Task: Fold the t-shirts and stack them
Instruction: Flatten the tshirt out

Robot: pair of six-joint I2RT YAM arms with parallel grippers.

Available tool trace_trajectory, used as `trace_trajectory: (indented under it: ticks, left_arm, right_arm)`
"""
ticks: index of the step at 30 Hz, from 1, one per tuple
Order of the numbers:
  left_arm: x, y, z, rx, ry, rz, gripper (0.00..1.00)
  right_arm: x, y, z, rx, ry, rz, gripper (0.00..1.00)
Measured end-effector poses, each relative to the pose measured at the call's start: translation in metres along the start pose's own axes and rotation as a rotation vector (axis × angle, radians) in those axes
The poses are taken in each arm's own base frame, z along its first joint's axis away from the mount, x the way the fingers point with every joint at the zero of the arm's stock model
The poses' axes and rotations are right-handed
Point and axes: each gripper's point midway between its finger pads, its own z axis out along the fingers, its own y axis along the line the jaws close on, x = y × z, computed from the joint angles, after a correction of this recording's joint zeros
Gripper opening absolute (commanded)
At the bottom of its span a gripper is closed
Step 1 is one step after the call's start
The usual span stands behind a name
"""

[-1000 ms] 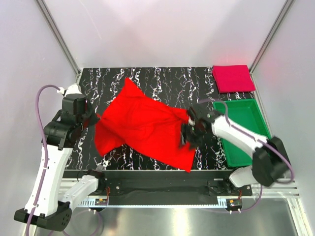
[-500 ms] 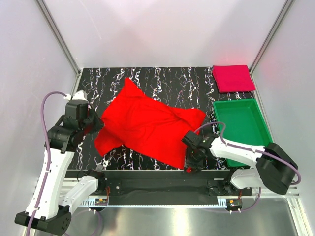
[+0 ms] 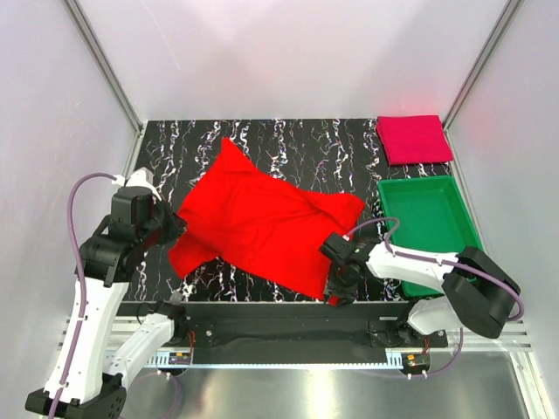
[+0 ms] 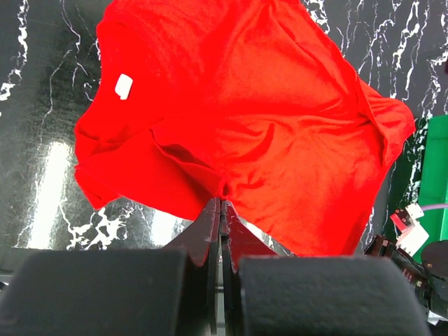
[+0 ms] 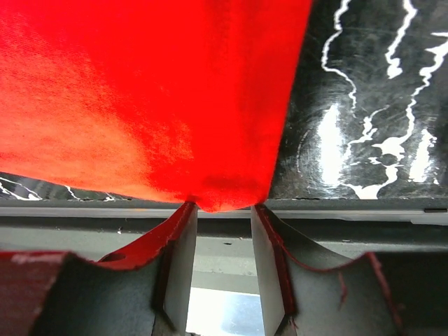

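A: What is the left hand (image 4: pixel 220 204) doing?

B: It is pinched fully shut on a fold at the left edge of the red t-shirt (image 3: pixel 262 223). The shirt lies spread and rumpled across the middle of the tabletop (image 3: pixel 306 140).

A: How is that cloth likely to handle?

B: It looks light and limp, with no stiffness. From a single pinch it would probably sag and drag. It is best held at two edge points, a hem corner and the sleeve side, with the span between them kept taut.

A: And the right hand (image 5: pixel 222 210)?

B: It is about a third open. Its jaws stand either side of the shirt's near right corner, at the tabletop's front edge. The corner sits between the tips, and they don't look clamped on it.

A: What is further right?

B: The green tray (image 3: pixel 419 181). Behind it the crimson t-shirt (image 3: pixel 413 138) lies folded square in the far right corner, well apart from both hands.
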Motion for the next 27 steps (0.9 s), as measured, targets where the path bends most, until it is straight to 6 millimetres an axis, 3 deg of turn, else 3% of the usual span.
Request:
trace_trajectory:
  ticks: [8, 15, 18, 21, 25, 27]
  left_arm:
    - [0.002, -0.001, 0.000, 0.008, 0.007, -0.004, 0.00]
    - [0.003, -0.002, 0.001, 0.009, 0.012, -0.004, 0.00]
    - [0.003, -0.002, 0.001, 0.009, 0.012, -0.004, 0.00]
    - [0.002, -0.002, 0.000, 0.010, 0.011, -0.004, 0.00]
    - [0.001, -0.002, -0.001, 0.012, 0.006, -0.004, 0.00]
    - [-0.004, -0.004, -0.005, 0.013, -0.009, -0.004, 0.00]
  right_arm:
    - [-0.004, -0.007, -0.008, -0.012, -0.053, 0.005, 0.45]
    - [-0.005, -0.010, 0.000, 0.034, -0.037, 0.004, 0.42]
    - [-0.005, -0.008, -0.001, 0.038, -0.031, -0.005, 0.24]
    - [-0.004, -0.007, -0.002, 0.037, -0.033, -0.028, 0.01]
    - [-0.013, -0.008, -0.010, 0.060, -0.076, -0.058, 0.00]
    - [-0.021, 0.000, -0.025, 0.053, -0.116, -0.083, 0.00]
